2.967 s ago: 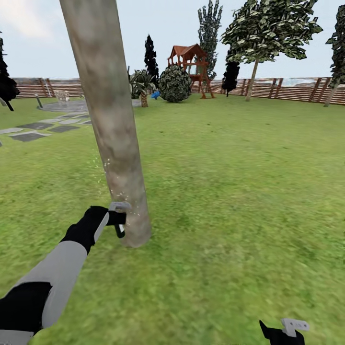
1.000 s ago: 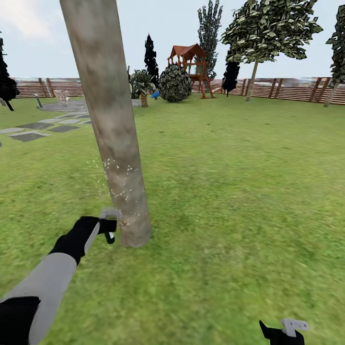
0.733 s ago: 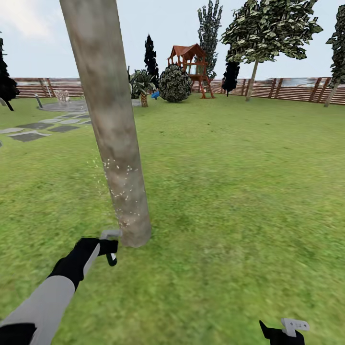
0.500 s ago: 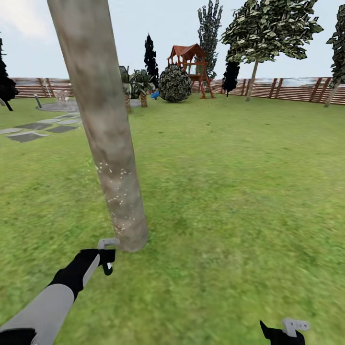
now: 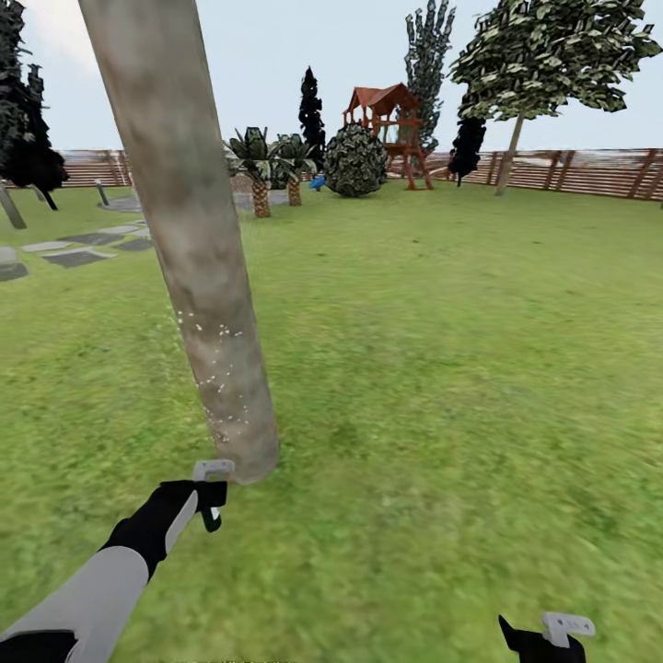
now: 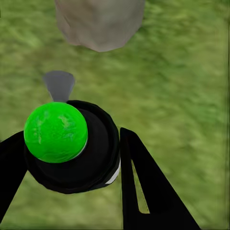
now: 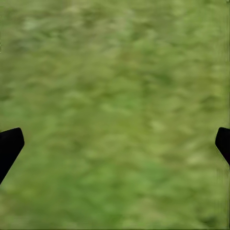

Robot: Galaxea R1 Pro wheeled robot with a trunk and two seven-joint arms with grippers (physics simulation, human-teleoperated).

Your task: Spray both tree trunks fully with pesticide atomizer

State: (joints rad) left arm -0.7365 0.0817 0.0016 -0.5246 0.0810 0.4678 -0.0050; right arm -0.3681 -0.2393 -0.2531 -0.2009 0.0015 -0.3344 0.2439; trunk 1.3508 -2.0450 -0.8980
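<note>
- Left claw (image 6: 72,158) of mine pinches the small black spray bottle with the bright green round cap (image 6: 56,132); one black finger (image 6: 143,187) presses its side and its grey nozzle (image 6: 59,85) points at the trunk's foot.
- From the head view, that left claw (image 5: 210,493) hangs low over the grass, just beside the base of the thick, mottled grey-beige leaning tree trunk (image 5: 198,249), not quite touching it.
- White specks of spray dot the lower trunk (image 5: 216,368); the bark above them looks bare to me, so I judge coverage of this tree unfinished.
- To do this step well, I would keep the nozzle aimed squarely at the bark, stay near but apart from it, and sweep slowly upward and around so no patch is skipped.
- Grip must stay firm; a slip would tilt the nozzle toward the green grass lawn (image 5: 442,368).
- Right claw (image 7: 115,139) is spread wide with nothing between its tips, over plain grass; its wrist sits low at the head view's edge (image 5: 545,637).
- Farther off stand a second tall leafy tree (image 5: 552,64), the brown slatted wooden fence (image 5: 589,170) and grey stone slabs (image 5: 78,258).
</note>
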